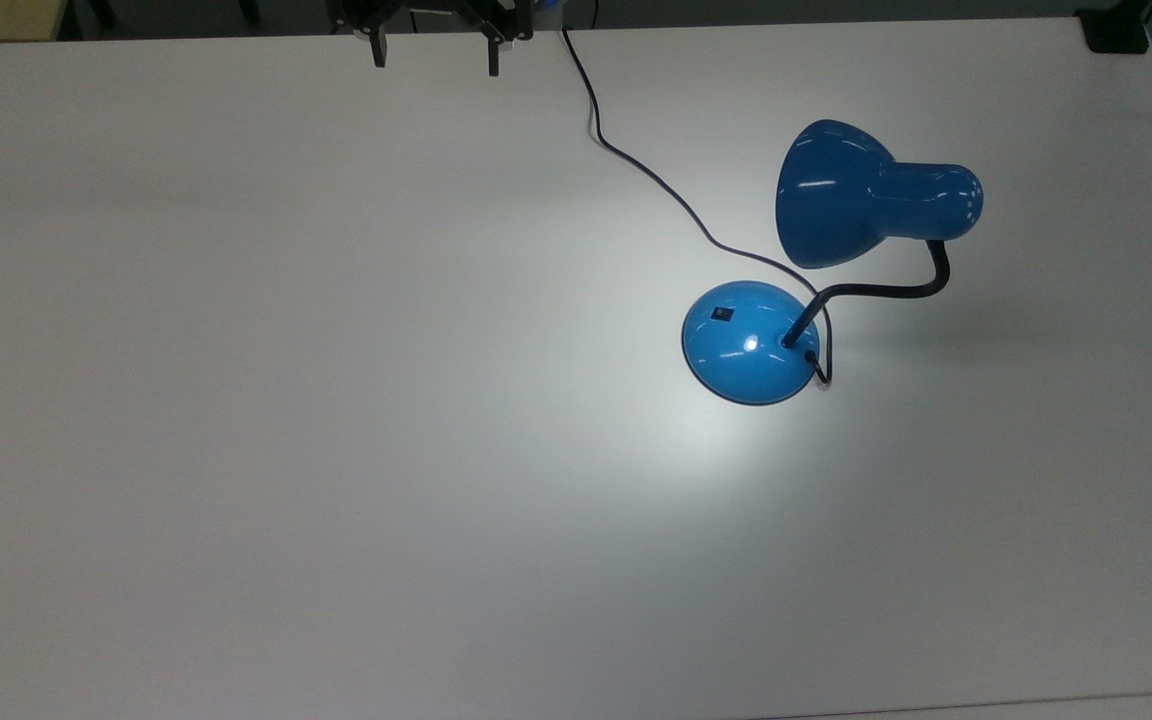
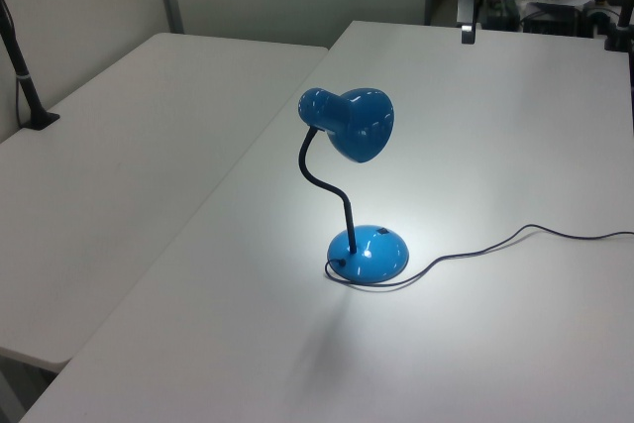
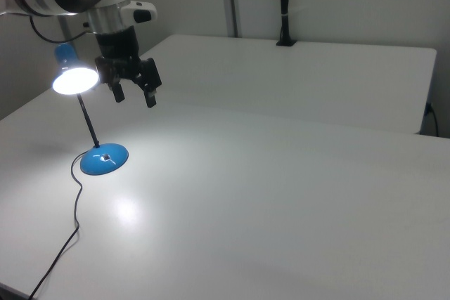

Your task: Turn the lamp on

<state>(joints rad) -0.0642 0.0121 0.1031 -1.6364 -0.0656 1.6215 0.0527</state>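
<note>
Lamp (image 1: 751, 343) lit, bright pool on the bench (image 1: 336, 450). Cord (image 1: 636, 165) runs to the far edge. Gripper (image 3: 133, 94) fingers spread, holding nothing, well apart from the lamp.

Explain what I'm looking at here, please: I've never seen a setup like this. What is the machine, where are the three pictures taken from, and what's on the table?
The machine is a single robot arm ending in a two-finger gripper, open and holding nothing. The top view looks down on the white table; there the gripper sits at the upper edge. The left view and the right view look across the table from opposite sides. On the table stands a blue lamp with a round base, a bent black neck and a blue shade. Its cord trails away. The right view shows the bulb glowing, and a bright patch lies around the base, so the lamp is lit.
</note>
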